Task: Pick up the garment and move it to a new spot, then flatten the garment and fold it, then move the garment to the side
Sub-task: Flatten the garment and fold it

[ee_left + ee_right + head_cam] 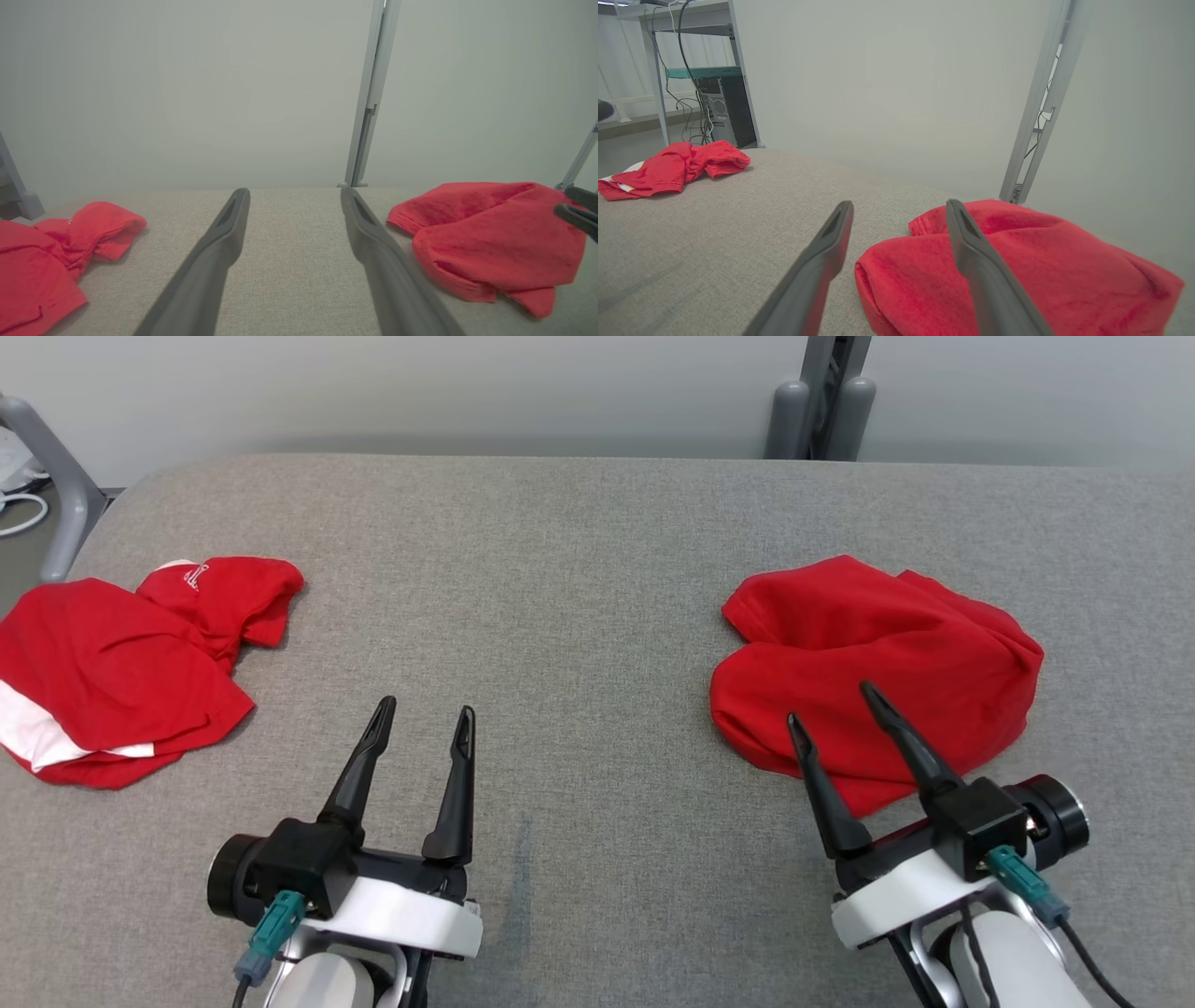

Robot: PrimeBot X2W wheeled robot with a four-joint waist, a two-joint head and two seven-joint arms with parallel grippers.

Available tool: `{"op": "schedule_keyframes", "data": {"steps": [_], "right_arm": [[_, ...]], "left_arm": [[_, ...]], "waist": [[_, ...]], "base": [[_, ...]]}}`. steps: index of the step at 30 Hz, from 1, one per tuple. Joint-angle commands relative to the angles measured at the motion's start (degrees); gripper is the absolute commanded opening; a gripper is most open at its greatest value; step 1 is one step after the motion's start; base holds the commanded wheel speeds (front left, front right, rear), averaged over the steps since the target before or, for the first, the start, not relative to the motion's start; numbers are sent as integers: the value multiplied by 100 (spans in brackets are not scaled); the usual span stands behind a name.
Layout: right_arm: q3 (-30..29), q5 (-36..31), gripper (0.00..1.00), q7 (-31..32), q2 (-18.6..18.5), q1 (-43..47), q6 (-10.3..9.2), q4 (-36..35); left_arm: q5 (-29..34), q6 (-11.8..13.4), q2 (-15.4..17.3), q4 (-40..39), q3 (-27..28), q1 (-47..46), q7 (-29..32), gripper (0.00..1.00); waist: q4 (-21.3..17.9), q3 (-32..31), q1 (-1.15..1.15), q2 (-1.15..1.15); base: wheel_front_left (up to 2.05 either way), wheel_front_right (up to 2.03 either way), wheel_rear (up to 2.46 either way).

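Two red garments lie well apart on the grey padded table [579, 569]: a plain red crumpled garment [878, 653] toward 3 o'clock and a red shirt with white trim [112, 672] at 9 o'clock, near the table's edge. Going by the arms, the plain one is probably the task's piece, though the frames do not settle that.

The right gripper [831, 705] stands at that heap's 7 o'clock edge, fingers spread wide and holding nothing. Both fingers cross over the cloth; whether either touches it cannot be told. The left gripper [425, 707] is likewise wide open and empty, over bare table at 8 o'clock, between the two garments.

The step in hand looks like the first one, the pick-up, which is not yet made: the garment is bunched and unfolded. The next move calls for the right fingers to drop onto a fold at the near edge and close on enough layers to lift the whole heap. They would then carry it toward the bare middle, where both arms can reach to spread it.
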Motion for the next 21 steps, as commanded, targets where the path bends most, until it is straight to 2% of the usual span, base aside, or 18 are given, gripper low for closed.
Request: {"op": "schedule_keyframes", "data": {"steps": [1, 6, 11, 21], "right_arm": [[17, 1, 100, -30, -28, -56, -4, 54], [167, -239, 100, -19, -28, -205, -4, 530], [115, -475, 100, -19, -28, -502, -4, 1405], [-357, -921, 100, -18, -33, -1039, -4, 2734]], "left_arm": [[-27, 13, 18, -1, -5, -101, -26, 100], [-22, -9, 19, -1, -64, -154, -26, 100], [-33, -2, 15, 29, -133, -189, -26, 100], [-81, 66, 18, 24, -251, -224, -26, 100]], "waist": [[6, 10, 0, 0], [125, 91, 0, 0], [356, 201, 0, 0], [796, 380, 0, 0]], "base": [[0, 0, 0], [0, 0, 0], [0, 0, 0], [0, 0, 0]]}}
